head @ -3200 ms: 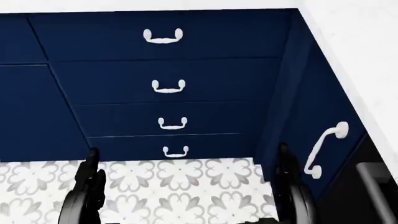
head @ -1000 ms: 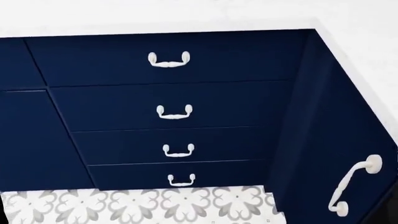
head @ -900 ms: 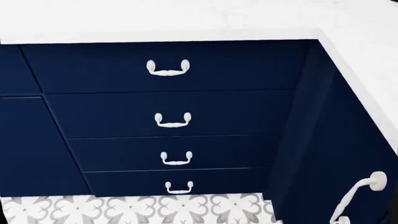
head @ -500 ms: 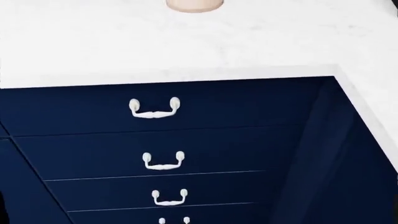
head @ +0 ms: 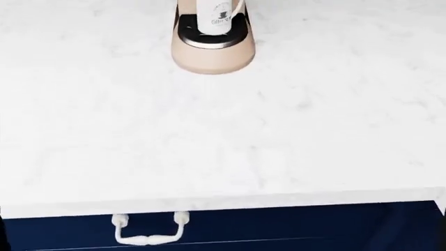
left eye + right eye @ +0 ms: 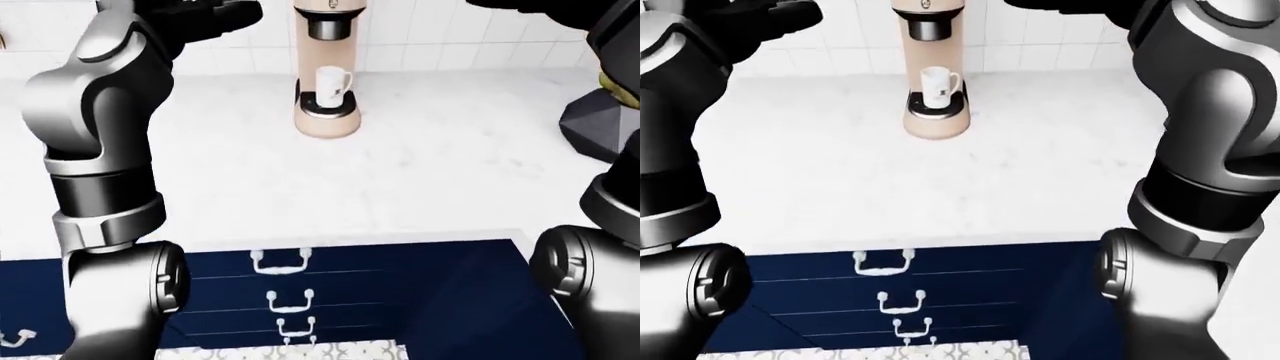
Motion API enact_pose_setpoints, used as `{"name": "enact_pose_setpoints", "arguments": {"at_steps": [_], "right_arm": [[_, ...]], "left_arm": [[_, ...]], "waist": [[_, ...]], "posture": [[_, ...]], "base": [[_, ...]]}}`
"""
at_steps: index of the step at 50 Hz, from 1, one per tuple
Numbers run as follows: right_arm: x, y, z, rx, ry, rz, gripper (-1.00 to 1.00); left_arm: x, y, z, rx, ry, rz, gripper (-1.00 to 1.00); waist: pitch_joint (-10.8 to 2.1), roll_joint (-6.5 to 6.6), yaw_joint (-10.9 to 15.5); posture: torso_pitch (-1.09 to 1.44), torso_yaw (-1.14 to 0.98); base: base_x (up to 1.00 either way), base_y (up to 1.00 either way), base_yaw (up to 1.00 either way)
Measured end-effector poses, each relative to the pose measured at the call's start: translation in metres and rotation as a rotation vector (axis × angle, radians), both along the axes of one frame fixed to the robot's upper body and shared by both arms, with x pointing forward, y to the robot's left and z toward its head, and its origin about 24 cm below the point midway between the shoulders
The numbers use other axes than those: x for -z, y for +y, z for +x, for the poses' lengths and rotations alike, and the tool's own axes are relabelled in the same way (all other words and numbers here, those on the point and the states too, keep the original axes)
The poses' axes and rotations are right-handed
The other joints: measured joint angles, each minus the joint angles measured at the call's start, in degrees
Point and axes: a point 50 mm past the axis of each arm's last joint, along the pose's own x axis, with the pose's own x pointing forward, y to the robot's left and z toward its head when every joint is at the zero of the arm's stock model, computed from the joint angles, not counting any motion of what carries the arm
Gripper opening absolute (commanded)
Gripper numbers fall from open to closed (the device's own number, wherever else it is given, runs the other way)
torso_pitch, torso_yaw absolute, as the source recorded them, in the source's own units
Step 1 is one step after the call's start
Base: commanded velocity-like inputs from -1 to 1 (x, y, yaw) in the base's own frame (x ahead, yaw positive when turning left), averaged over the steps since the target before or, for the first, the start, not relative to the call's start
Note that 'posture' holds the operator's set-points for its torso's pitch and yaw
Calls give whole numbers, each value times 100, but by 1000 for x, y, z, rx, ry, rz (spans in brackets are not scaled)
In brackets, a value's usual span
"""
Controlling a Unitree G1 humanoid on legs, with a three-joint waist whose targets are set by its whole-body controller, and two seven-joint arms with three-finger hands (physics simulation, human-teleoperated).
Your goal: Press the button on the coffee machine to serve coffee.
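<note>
A: Looking at the black three-finger left hand [image 6: 205,13], can you tell how wide its fingers are spread?

B: No. It sits at eleven o'clock in the left-eye view, cut off by the top edge; its fingers reach towards the machine, but whether it is released or clenched I cannot tell. It holds nothing visible and stands apart from the machine.

A: And the black right hand [image 6: 1080,7]?

B: At one o'clock in the right-eye view, mostly cropped; its spread cannot be judged either, and it touches nothing.

A: Where is the tall beige coffee machine [image 6: 328,75]?

B: At twelve o'clock on the white marble counter [image 5: 293,130], against the white tiled wall [image 6: 440,34]. A white ceramic mug [image 6: 333,83] stands upright on its dark round drip tray, under the black spout; its contents are hidden.

A: Below the counter?

B: Navy blue drawers [image 6: 400,289] with white handles [image 6: 278,261], closed.
</note>
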Motion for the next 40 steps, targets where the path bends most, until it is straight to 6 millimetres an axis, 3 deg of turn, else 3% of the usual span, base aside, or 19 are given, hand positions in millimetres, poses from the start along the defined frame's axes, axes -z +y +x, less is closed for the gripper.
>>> {"name": "enact_pose_setpoints", "arguments": {"at_steps": [4, 6, 7, 10, 13, 15, 17, 19, 25, 33, 40], "right_arm": [[-9, 0, -7, -4, -55, 0, 100], [-13, 0, -9, -5, -80, -2, 100], [-10, 2, -8, -10, -75, -3, 100], [0, 8, 0, -38, -14, -20, 100], [5, 7, 3, -36, 18, -18, 100], [1, 6, 0, -30, 5, -17, 100], [-5, 5, -4, -24, -28, -14, 100], [-7, 4, -5, -21, -49, -11, 100], [-6, 3, 1, -12, 5, -18, 100], [-20, 5, -9, -25, -71, -21, 100], [-20, 4, -9, -24, -72, -20, 100]], "left_arm": [[-15, 1, -7, -5, -63, -2, 100], [-21, 1, -11, -5, -93, -5, 100], [-19, 3, -11, -9, -91, -7, 100], [-5, 9, -5, -35, -22, -19, 100], [1, 7, -2, -31, 15, -11, 100], [-1, 5, -3, -22, 8, -8, 100], [-8, 4, -6, -15, -19, -7, 100], [-10, 2, -7, -8, -38, -9, 100], [-6, 1, -1, -3, 25, -2, 100], [-28, 2, -14, -11, -86, -7, 100], [-23, 2, -13, -14, -69, -5, 100]], "waist": [[-43, 182, -69], [-15, 409, -33], [14, 424, -10], [270, 480, 30], [356, 372, -29], [257, 299, 14], [163, 7, -123], [130, -114, -233], [234, -21, -103], [85, 92, 59], [87, 156, 38]], "posture": [[0, 0], [0, 0], [0, 0], [0, 0], [0, 0], [0, 0], [0, 0], [0, 0], [0, 0], [0, 0], [0, 0]], "base": [[26, 0, 0], [0, 0, 0], [0, 0, 0], [0, 0, 0], [0, 0, 0], [0, 0, 0], [0, 0, 0], [0, 0, 0], [0, 0, 0], [0, 0, 0], [0, 0, 0]]}}
